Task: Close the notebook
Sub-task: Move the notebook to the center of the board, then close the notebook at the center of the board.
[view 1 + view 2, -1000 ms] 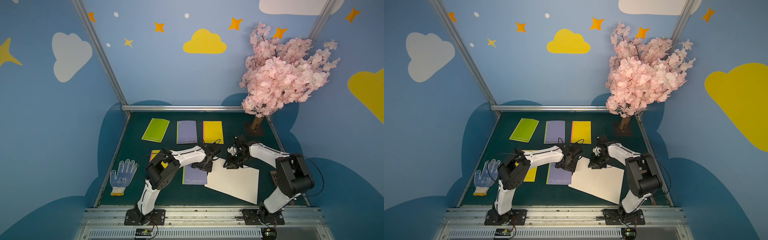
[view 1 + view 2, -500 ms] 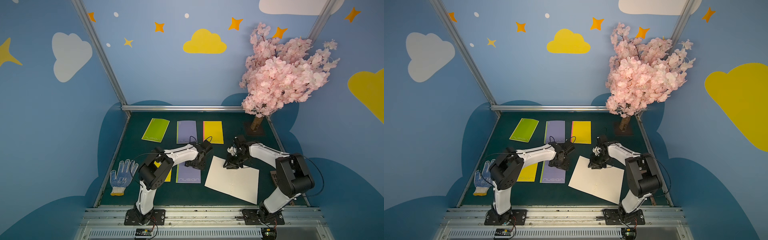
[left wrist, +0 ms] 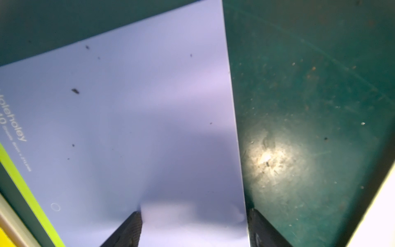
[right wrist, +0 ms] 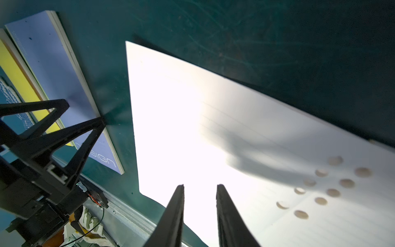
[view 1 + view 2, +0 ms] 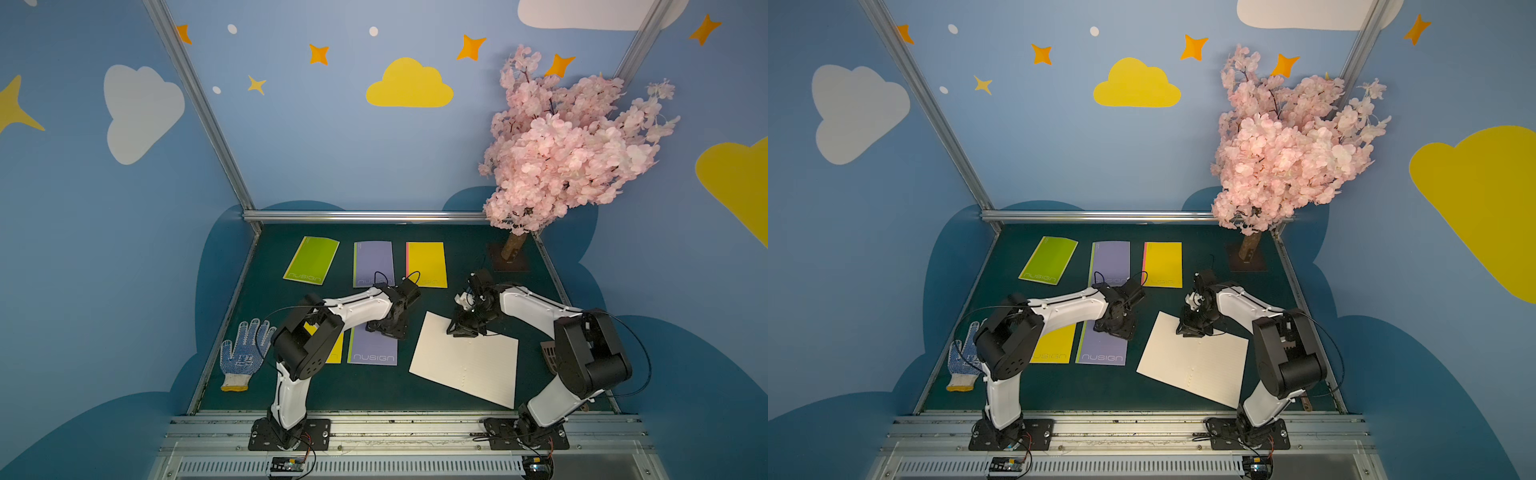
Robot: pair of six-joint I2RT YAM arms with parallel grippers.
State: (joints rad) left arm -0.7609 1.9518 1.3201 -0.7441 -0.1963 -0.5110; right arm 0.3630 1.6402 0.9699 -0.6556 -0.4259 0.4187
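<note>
top views both show the dark green tabletop [image 5: 353, 390], with the open notebook [image 5: 465, 365] flat and skewed on its right half, pages white, punched spine line running far to near. the right gripper [image 5: 462, 332] is nearer, at the far edge, fingers [image 4: 177, 213] narrowly parted and empty. the left gripper [image 5: 386, 330] stands spread over a closed lilac notebook [image 5: 372, 353].

The open paper notebook [image 5: 465, 361] shows cream, faintly ruled pages on the dark green worktop [image 5: 374, 390]. At its nine o'clock the flat lilac notebook [image 5: 372, 352] carries a lime spine stripe. The white knitted glove [image 5: 242, 357] has blue dots and a yellow cuff.
</note>
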